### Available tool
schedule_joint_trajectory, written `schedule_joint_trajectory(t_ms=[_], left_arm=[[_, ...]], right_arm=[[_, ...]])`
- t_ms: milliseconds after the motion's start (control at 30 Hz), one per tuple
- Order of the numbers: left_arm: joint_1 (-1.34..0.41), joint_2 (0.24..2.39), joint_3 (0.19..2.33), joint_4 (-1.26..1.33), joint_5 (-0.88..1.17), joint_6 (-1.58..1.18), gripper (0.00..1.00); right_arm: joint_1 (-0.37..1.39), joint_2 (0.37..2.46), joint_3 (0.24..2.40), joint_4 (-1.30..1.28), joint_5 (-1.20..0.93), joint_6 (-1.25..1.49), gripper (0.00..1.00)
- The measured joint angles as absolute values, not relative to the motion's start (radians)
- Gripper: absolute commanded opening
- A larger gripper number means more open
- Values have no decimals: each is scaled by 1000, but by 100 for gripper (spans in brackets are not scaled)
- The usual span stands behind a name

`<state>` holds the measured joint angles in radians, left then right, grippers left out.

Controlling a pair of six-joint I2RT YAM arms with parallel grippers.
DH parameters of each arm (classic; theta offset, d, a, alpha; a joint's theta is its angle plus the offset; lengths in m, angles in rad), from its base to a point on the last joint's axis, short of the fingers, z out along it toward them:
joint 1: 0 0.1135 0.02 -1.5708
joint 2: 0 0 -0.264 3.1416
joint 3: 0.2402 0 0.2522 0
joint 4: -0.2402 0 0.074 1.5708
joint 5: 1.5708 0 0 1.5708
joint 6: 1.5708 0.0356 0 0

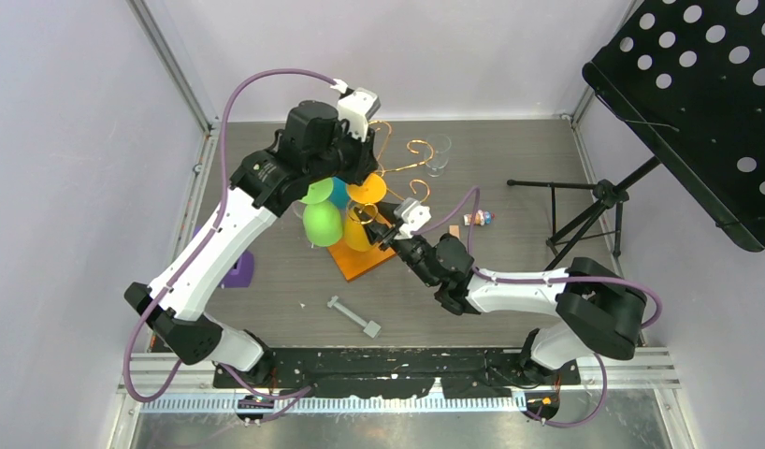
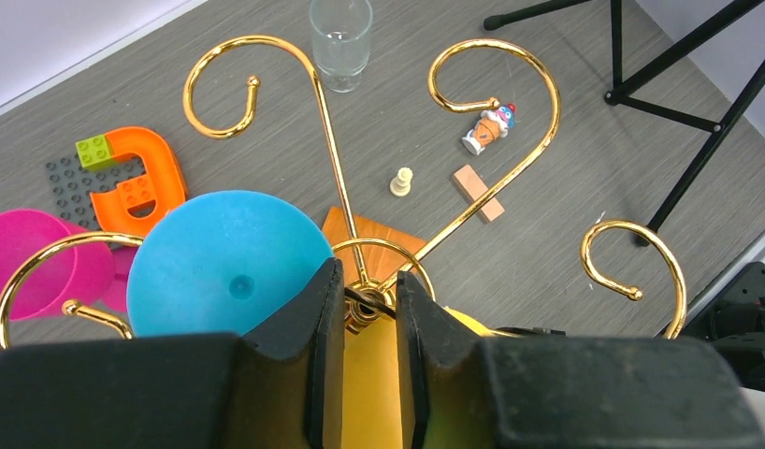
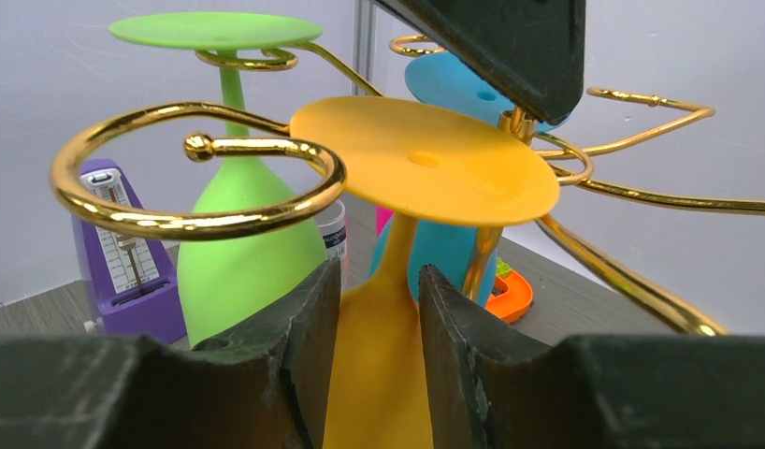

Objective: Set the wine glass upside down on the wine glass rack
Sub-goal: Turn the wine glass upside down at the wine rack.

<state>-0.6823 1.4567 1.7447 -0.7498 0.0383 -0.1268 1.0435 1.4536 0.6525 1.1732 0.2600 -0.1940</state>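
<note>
wine glass rack (image 3: pixel 173 223): gold wire, orange base (image 1: pixel 365 262); wine glass (image 3: pixel 425 159): yellow-orange; green glass (image 3: pixel 238 253): lime; blue glass (image 2: pixel 224 262): sky blue; metronome (image 3: pixel 159 309): purple; cup (image 2: pixel 33 262): pink; table (image 2: pixel 566 243): grey wood-grain

A grey wood-grain surface (image 1: pixel 267 309) carries the orange base of the wine glass rack (image 1: pixel 365 260) near its middle, a purple metronome (image 1: pixel 238 271) to the left, a grey bolt (image 1: pixel 353 316) toward the near edge, and farther back a clear tumbler (image 1: pixel 437 155), a toy figure (image 1: pixel 478 219), a wooden block (image 2: pixel 478 193) and a chess pawn (image 2: pixel 402 181).
</note>
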Motion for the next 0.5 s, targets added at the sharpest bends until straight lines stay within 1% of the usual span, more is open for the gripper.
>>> schedule_joint_trajectory(t_ms=[100,200,367,500], left_arm=[[-674,1457,1747,-754,58,-126,21],[-667,1457,1748,-757,75,-126,21],[-659,1455,1748,-760,94,-126,21],[-654,1452,1749,-768,112,-126,21]], right_arm=[[1044,1473,656,1192,260,-202,43],[1045,1501,683,1200,260,-209,39],[1045,1527,717,1204,261,-218,23],[1045,1528,731,1210,265,-226,18]])
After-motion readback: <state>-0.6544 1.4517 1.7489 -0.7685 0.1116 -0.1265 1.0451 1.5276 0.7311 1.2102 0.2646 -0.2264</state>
